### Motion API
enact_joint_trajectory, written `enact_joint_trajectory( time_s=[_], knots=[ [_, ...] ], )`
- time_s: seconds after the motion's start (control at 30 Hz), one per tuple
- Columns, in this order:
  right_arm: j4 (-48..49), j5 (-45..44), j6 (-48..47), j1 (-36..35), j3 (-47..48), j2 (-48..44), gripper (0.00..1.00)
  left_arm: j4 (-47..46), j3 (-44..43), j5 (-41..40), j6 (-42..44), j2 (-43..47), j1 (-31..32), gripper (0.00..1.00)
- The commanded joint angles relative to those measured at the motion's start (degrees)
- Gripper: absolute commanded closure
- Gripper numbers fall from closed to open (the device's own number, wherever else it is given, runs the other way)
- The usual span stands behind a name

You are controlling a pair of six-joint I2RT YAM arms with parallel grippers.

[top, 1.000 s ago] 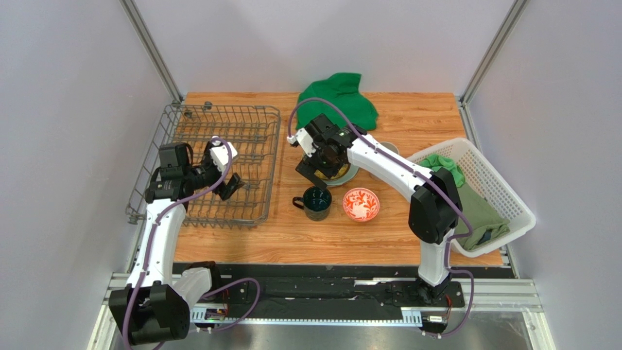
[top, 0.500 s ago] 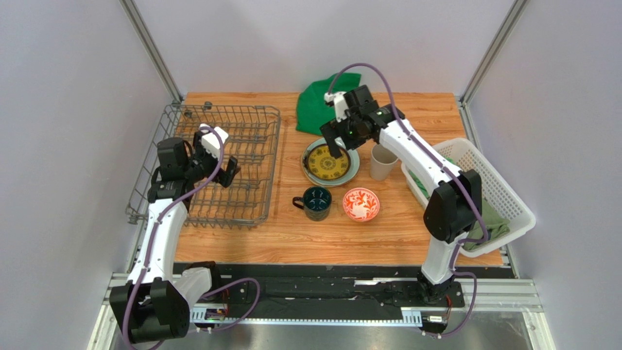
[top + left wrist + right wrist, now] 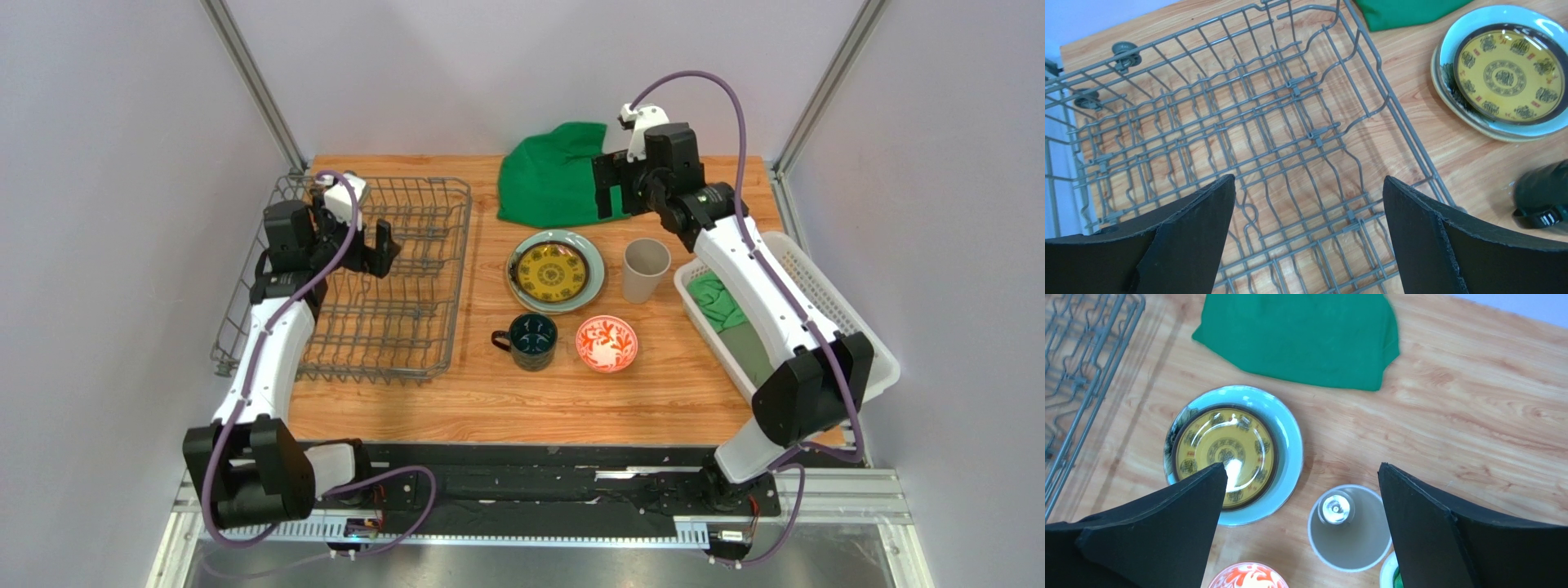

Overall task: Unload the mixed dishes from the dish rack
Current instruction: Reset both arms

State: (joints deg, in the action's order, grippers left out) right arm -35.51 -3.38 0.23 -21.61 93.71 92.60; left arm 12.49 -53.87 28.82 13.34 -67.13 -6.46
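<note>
Dish rack [image 3: 405,321] sat at the left of the wooden surface [image 3: 552,402]. No dish showed among its prongs in the overhead or left wrist view, so the unloading looked finished, or near enough. Left gripper [image 3: 1308,196] hung over the rack's far half, fingers wide apart with nothing between them, posed, I guessed, to look the wires over rather than take anything. All the dishes stood on the surface to the right of the rack. Closest to it was a stack: small yellow-and-dark patterned plate [image 3: 551,272] nested on the pale green plate [image 3: 593,289], with a cream rim peeping from beneath, likely the cream floral plate [image 3: 1475,125]; stacking saved room. Toward the arms from the stack stood the dark teal mug [image 3: 532,339], upright, handle turned toward the rack. The red-and-white bowl [image 3: 606,343] sat just past it, apart. Beige handleless cup [image 3: 645,270] stood mouth up on the stack's side away from the rack, close, not touching. Right gripper [image 3: 1301,471] was held high, well away from the rack, fingers likewise spread and empty, clear of the crockery. Green cloth [image 3: 558,174] lay beyond the stack. White lattice basket [image 3: 859,321] sat farthest from the rack, green fabric inside. Nothing stood between the left arm and the rack; the cup and basket crowded the right arm's side most.
</note>
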Motion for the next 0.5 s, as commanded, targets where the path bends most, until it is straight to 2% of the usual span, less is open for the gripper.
enact_joint_trajectory(
  time_s=[0.0,0.33,0.47],
  knots=[
    [10.8,-7.0,2.1,0.2,-5.6,-6.5,0.0,-1.4,-4.5,2.4,-4.7,-3.3,0.0,0.02],
    [18.8,-17.0,2.1,0.1,-14.3,-14.5,0.0,-18.6,-3.9,-6.1,-10.7,-5.1,0.1,0.02],
    [21.3,-20.3,0.1,0.2,-16.2,-15.6,0.0,-21.5,-5.4,-7.3,-12.7,-6.4,0.3,0.01]
  ],
)
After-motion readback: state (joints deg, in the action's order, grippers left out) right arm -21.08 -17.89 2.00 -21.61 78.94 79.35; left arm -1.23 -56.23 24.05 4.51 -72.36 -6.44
